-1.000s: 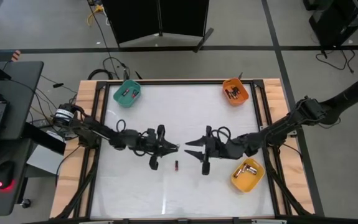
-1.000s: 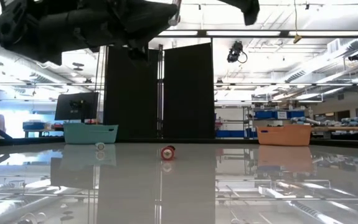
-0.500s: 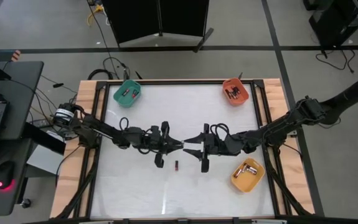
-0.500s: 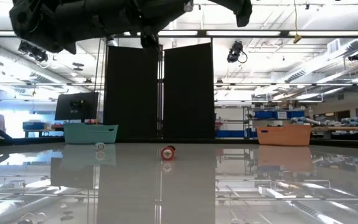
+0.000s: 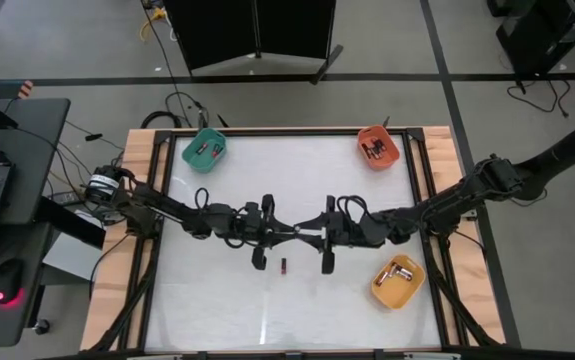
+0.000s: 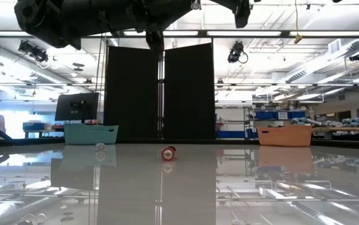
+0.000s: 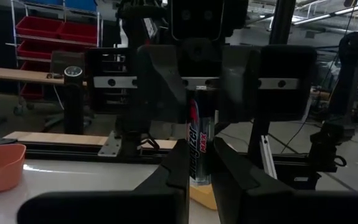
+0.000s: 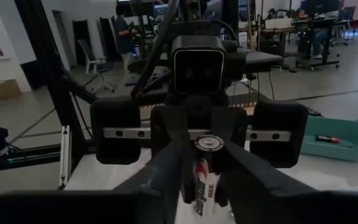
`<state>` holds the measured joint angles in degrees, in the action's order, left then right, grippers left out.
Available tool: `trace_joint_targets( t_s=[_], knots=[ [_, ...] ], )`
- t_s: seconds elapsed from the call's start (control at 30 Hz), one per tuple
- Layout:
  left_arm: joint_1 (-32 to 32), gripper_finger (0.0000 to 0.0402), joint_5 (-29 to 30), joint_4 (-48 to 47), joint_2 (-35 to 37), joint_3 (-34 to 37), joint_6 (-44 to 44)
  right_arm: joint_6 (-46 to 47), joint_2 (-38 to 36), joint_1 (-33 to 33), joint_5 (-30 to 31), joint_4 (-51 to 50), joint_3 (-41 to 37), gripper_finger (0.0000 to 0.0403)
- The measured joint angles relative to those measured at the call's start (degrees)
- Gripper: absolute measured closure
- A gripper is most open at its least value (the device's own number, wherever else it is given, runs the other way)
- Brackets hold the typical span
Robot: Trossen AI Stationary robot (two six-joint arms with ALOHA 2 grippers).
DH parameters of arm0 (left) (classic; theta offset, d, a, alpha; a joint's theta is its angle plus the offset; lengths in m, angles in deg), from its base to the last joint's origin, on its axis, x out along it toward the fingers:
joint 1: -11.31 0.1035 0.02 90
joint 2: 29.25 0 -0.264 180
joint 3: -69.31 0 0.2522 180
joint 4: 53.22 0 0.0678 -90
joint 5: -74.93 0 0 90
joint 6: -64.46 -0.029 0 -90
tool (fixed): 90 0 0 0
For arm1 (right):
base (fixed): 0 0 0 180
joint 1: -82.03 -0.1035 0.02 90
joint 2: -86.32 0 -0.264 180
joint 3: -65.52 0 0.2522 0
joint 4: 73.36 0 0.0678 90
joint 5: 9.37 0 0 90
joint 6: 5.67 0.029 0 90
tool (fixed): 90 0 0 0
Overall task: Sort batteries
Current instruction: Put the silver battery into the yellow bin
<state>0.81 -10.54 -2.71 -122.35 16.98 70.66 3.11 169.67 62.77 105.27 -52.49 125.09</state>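
Note:
My two grippers meet tip to tip above the middle of the table, left gripper (image 5: 289, 232) and right gripper (image 5: 314, 233), with one battery (image 5: 302, 233) between them. That battery (image 7: 198, 144) is silvery with a red band and stands upright; its top cap (image 8: 207, 144) shows in the right wrist view. A second battery (image 5: 283, 266), dark with a red band, lies on its side on the table just nearer than the grippers (image 6: 168, 152). In the low view both arms stand high above it. My left gripper pinches the upright battery between its two fingers (image 7: 174, 169) on the lower part of its body (image 7: 197, 163), coming level from the table's left. The battery is lifted clear of the table. My right gripper comes level from the table's right, its fingers (image 8: 174, 169) still open around the same battery's body (image 8: 202, 180), below the top cap.
A teal bin (image 5: 204, 150) stands at the far left and an orange bin (image 5: 378, 146) at the far right, both holding batteries. A yellow bin (image 5: 398, 281) with batteries sits near right. In the low view a small silvery piece (image 6: 100, 147) lies by the teal bin.
Both grippers have moved toward each other over the table's middle, the left carrying the battery rightward. The right gripper, partly open a second ago, has narrowed slightly around the battery. The battery on the table has stayed put.

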Motion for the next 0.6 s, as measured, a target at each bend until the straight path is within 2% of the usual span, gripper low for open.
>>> trace_joint_targets(
  t_s=[0.17, 0.37, 0.6],
  knots=[
    [0.01, 0.0357, -0.13, -0.13, 0.00, 0.00, -0.17, -0.49, -0.04, 1.11, -1.08, -0.84, 0.01, 0.0342],
    [0.02, 0.0353, 0.00, -0.34, 0.00, 0.00, -0.31, -2.06, -0.13, 1.61, -2.33, -1.20, 0.03, 0.0342],
    [-0.02, 0.0283, 1.97, -2.88, 0.00, -0.09, -1.97, -2.34, -3.23, 1.31, -1.88, -5.07, 0.11, 0.0342]
  ],
)
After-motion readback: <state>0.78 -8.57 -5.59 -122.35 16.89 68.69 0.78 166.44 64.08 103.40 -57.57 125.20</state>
